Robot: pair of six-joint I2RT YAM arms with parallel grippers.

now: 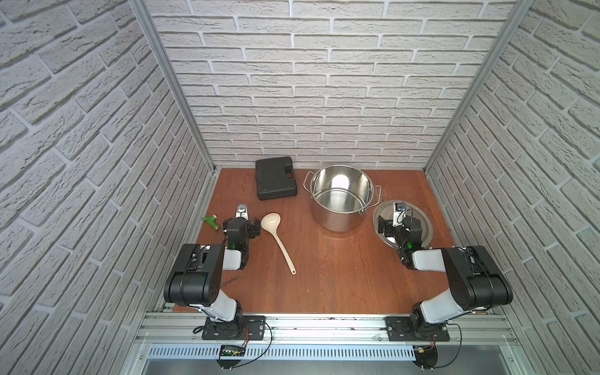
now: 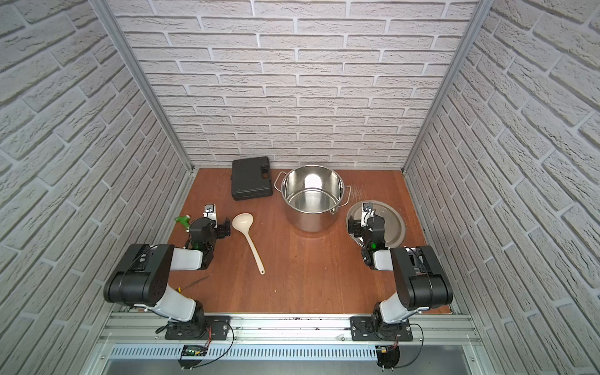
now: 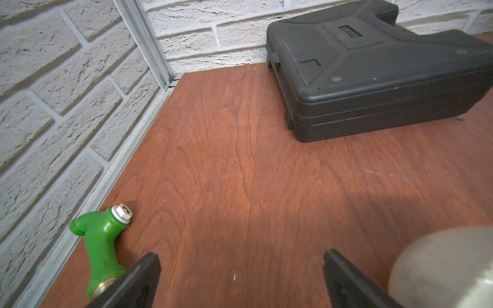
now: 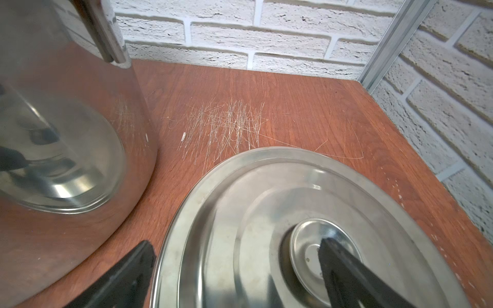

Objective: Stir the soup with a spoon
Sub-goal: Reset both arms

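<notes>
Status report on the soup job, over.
Left hand open, empty, beside ladle. Right hand open, above lid. Ladle flat on table. Stockpot uncovered, nothing between them.

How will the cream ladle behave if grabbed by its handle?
Probably stiff and light: the ladle looks like moulded plastic. Its slim, smooth handle may slip or twist, since the deep bowl weighs one end.

Two matching arms in black and white

The left arm (image 1: 194, 276) and right arm (image 1: 474, 279) each have bulky black joint housings joined by smooth white links. Each has a small green light (image 1: 231, 244) near the wrist and a camera (image 1: 242, 211) on a silver bracket. Each stands on a black base plate (image 1: 256, 324) with visible screws, trailing thin black and red wires (image 1: 247, 337). The left gripper (image 3: 241, 254) and right gripper (image 4: 237, 242) are matte black.
</notes>
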